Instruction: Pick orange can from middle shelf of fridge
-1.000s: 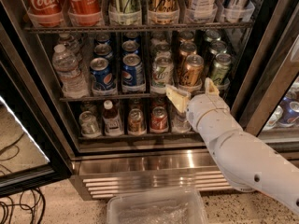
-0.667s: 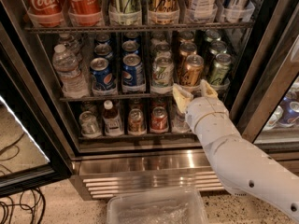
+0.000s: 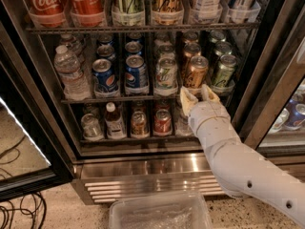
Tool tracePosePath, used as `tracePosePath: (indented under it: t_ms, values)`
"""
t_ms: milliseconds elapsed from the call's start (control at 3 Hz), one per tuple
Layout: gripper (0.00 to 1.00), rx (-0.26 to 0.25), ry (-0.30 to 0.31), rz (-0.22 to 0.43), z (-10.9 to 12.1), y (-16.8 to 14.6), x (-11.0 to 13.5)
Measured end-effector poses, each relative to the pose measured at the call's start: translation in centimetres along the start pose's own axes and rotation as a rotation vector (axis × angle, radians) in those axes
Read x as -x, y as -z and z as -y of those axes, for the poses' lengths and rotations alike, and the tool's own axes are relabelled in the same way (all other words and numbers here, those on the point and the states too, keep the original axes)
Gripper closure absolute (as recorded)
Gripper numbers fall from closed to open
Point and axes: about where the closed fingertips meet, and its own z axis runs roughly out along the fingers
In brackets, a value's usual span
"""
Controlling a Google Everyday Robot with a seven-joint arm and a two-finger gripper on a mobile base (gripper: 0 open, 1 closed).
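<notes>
The orange can (image 3: 196, 72) stands at the front of the middle shelf (image 3: 119, 99) of the fridge (image 3: 143, 166), right of centre, between a pale green-and-white can (image 3: 166, 73) and an olive-green can (image 3: 223, 70). More copper cans stand in a row behind it. My gripper (image 3: 198, 95) is open just below and in front of the orange can, at the shelf's front rail. Its cream fingers (image 3: 187, 99) spread to either side, close to the can's base, not closed on it. My white arm comes in from the lower right.
Two blue Pepsi cans (image 3: 136, 72) and water bottles (image 3: 70, 71) fill the shelf's left. Tall cans stand on the top shelf, small cans and bottles on the bottom one. The glass door (image 3: 24, 142) hangs open at left. A clear plastic bin (image 3: 159, 213) sits on the floor.
My gripper has barely moved and is still just under the orange can. The cans have not moved.
</notes>
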Motion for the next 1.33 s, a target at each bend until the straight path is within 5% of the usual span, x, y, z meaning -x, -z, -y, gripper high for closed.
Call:
tracePosePath:
  t_ms: [333,1333]
  values:
    - [0.38,-0.016,0.004,0.009,0.6,-1.0,-0.2]
    - [0.35,-0.058,0.056,0.030,2.6,-3.0,0.6]
